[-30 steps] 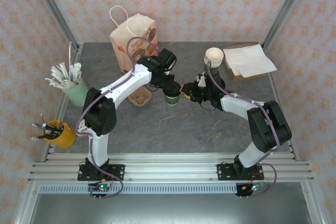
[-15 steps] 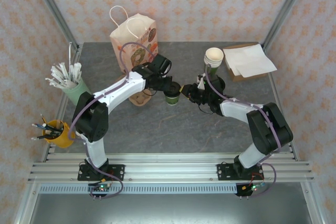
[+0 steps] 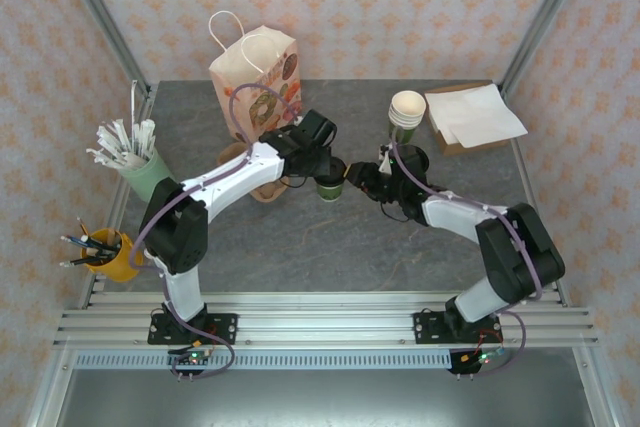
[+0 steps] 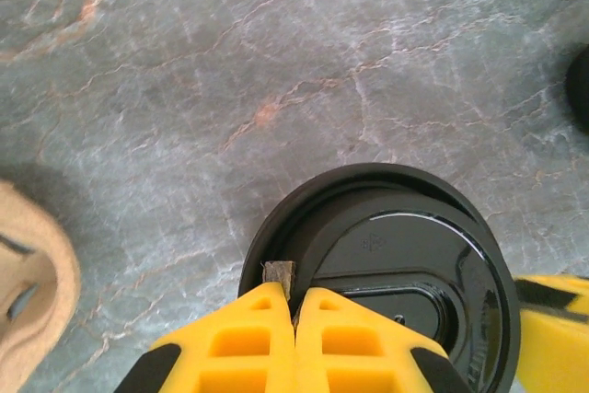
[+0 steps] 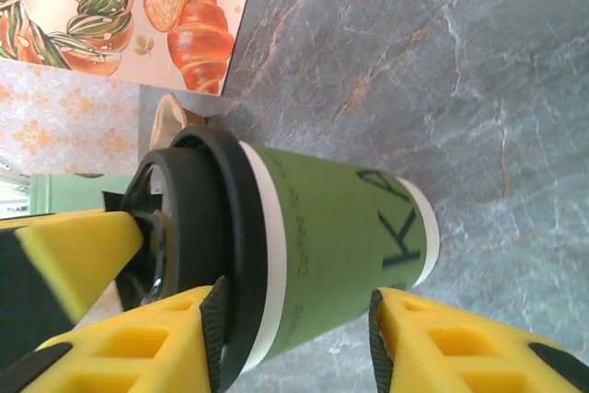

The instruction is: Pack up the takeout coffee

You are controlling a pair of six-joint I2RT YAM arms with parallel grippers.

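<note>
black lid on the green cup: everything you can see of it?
The black lid is round, glossy plastic, with a raised rim and an oval recess on top. It sits on the dark-green cup, a cream band showing below it; whether it has snapped on is unclear. The shut left gripper presses down on the lid's top near the edge.

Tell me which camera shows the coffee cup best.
Right wrist: the cup is close and side-on, with its green wall, black lettering and black lid on. The left wrist view looks down on the lid; the top external view has the cup small, from above.
</note>
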